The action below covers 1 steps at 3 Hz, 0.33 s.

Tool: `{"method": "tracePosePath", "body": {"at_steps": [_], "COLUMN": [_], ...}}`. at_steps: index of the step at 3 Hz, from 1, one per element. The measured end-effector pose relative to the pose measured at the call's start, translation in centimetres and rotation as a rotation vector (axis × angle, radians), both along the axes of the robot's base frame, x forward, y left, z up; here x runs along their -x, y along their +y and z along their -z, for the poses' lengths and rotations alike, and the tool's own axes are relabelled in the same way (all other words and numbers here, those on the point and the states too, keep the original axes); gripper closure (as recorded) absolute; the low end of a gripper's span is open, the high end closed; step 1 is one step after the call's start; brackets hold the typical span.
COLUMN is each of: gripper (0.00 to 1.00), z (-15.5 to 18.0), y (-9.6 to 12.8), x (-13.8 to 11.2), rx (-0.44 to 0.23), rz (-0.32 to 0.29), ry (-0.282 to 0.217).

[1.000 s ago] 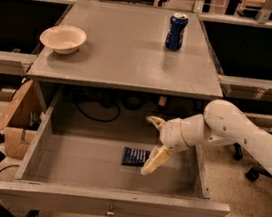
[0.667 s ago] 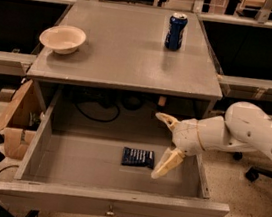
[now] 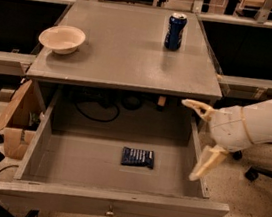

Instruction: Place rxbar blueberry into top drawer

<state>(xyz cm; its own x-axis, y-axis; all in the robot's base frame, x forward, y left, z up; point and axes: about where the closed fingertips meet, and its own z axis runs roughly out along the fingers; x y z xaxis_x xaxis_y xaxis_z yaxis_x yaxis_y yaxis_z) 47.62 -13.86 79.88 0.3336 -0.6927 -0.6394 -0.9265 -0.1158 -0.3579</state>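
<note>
Camera view is showing the top drawer standing pulled out toward the near side, under the grey worktop, with a small knob at the centre of its front panel. The rxbar blueberry is lying flat on the drawer floor, roughly in the middle and slightly toward the right, touching none of the walls. On the worktop, a pale bowl is resting at the left and a blue can is standing upright toward the far right, well apart from it. A cardboard box is sitting on the floor just left of the drawer. The gripper is hovering at the drawer's right wall, its two pale fingers spread wide apart and gripping nothing; the far finger is pointing left, and the near finger is hanging down beside the wall. Compared with a moment ago, the gripper is sitting farther right: earlier it was over the drawer floor with one finger just beside the bar's right end, and now it is well apart from the bar. The bar is lying in the same spot as before.
</note>
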Motion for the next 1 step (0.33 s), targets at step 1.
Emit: {"method": "tracePosePath", "body": {"at_steps": [1], "gripper": [0.0], "z": [-4.49], "y": [-3.72], "x": [0.44], "rx": [0.242], "rz": [0.063], "ry": [-0.129]}}
